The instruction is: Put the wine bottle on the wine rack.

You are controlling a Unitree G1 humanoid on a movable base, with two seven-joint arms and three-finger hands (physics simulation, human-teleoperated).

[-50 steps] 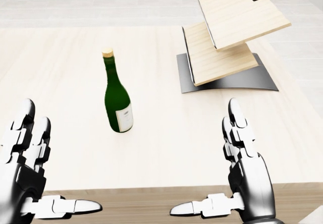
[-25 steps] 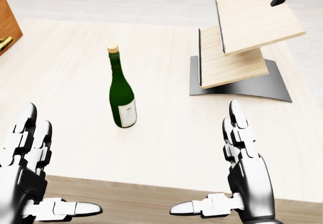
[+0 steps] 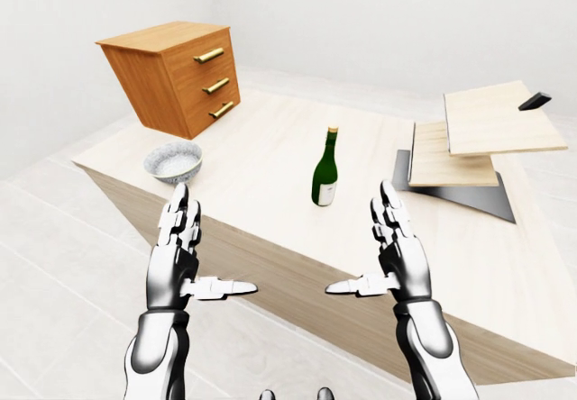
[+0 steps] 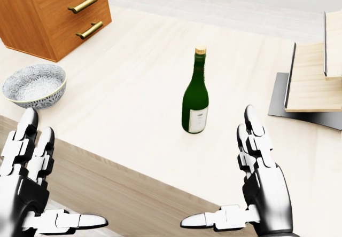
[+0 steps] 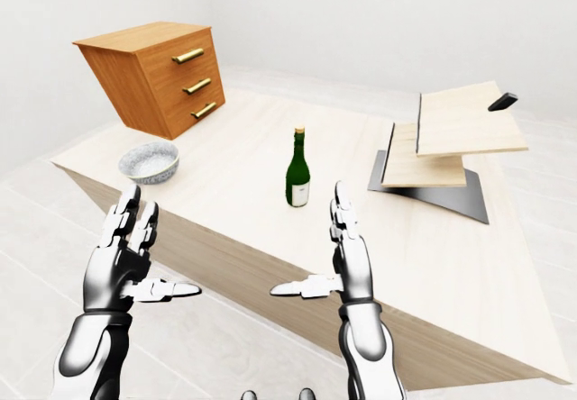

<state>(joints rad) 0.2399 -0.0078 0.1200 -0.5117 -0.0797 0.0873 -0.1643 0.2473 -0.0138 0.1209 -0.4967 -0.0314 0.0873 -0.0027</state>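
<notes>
A green wine bottle [image 4: 195, 98] with a tan cap and a white label stands upright on the light wooden table [image 4: 133, 71]. The wine rack [image 3: 478, 143], made of slanted pale wooden boards on a dark curved base, sits at the table's right. Both silver hands hover low in the views, short of the table's near edge. My left hand [image 4: 29, 178] is open, fingers up and thumb out. My right hand [image 4: 251, 178] is open the same way, below and right of the bottle. Neither touches anything.
A brown chest of drawers [image 3: 176, 76] with brass handles stands at the table's upper left. A patterned grey bowl [image 3: 174, 161] lies beside it near the table's left edge. A small black block [image 3: 534, 101] rests on the rack's top board. White tiled floor surrounds the table.
The whole head view has swung: bottle and rack slid right, and the drawers and bowl came into view at left. Both hands keep the same open pose.
</notes>
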